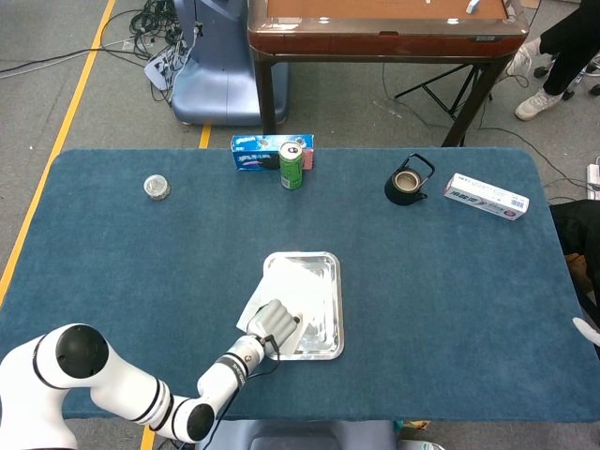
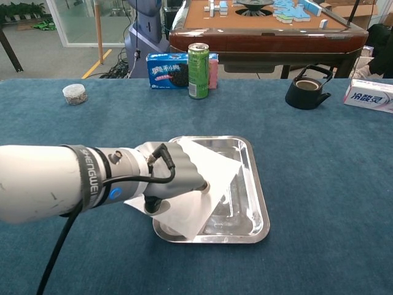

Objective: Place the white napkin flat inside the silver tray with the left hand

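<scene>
The silver tray lies in the middle of the blue table, near my side. The white napkin is spread crooked across it: one corner reaches into the tray, and its left and near parts hang over the tray's left rim onto the cloth. My left hand rests on top of the napkin at the tray's near-left corner, fingers curled in and pressing on the sheet. Only a white sliver of my right hand shows at the far right edge of the head view.
A green can and a blue cookie box stand at the back centre. A black teapot and a white carton sit at the back right, and a small jar at the back left.
</scene>
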